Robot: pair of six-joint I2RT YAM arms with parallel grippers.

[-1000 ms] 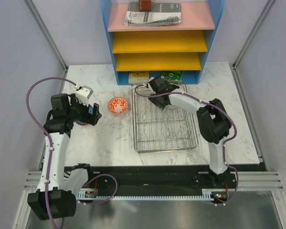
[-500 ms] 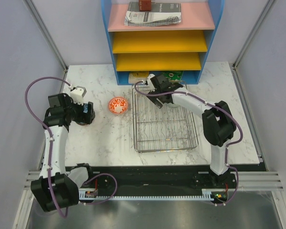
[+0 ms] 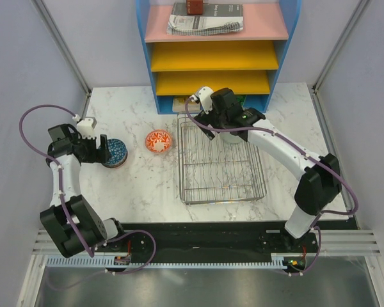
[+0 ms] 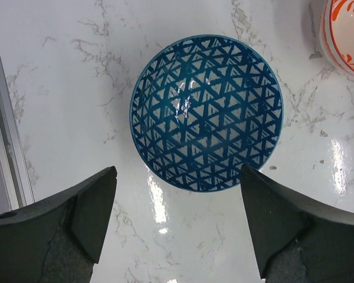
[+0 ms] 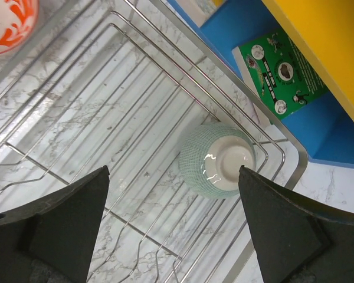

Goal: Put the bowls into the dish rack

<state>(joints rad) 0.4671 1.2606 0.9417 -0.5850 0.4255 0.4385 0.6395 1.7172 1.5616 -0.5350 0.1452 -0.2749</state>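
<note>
The blue patterned bowl point(image 3: 115, 152) stands upright on the marble table point(image 3: 141, 192); it fills the middle of the left wrist view point(image 4: 206, 112). My left gripper point(image 3: 103, 149) is open and empty just left of it, short of its rim point(image 4: 177, 218). The red-orange bowl point(image 3: 158, 141) stands between it and the dish rack point(image 3: 221, 185). The pale green bowl point(image 5: 218, 159) lies upside down in the rack's far right corner. My right gripper point(image 5: 174, 224) hangs open and empty above it point(image 3: 212, 121). The grey-brown and white bowls are out of view.
The blue-framed shelf unit point(image 3: 211, 57) with yellow and pink trays stands right behind the rack. A green card point(image 5: 280, 65) lies under its lowest shelf. The metal frame edge point(image 4: 6, 135) runs along the table's left side, close to my left gripper.
My left gripper has drawn back to the left, uncovering the blue bowl. My right arm has stretched out and risen above the rack's far end.
</note>
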